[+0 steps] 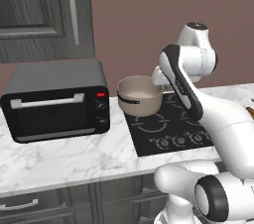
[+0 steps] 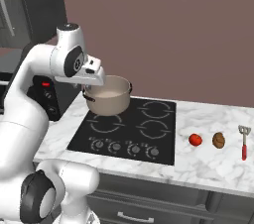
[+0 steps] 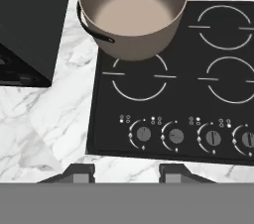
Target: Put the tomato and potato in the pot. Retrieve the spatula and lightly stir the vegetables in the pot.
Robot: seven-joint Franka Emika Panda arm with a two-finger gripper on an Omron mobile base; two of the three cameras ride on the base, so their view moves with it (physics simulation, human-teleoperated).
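— While the gripper (image 3: 126, 172) hangs over the cooktop's (image 3: 188, 114) front edge, fingers apart and holding nothing, where's everything?
— Pot (image 2: 108, 96) on the cooktop's back-left ring; tomato (image 2: 195, 140), potato (image 2: 219, 140) and spatula (image 2: 243, 142) lie right of the cooktop.

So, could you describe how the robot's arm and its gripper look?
The arm is made of rounded, glossy white segments joined by dark grey to black bands at the joints, with dark round caps on some joints. No cables are visible on it. The gripper ends in two small dark grey finger tips with blocky, squared shapes.
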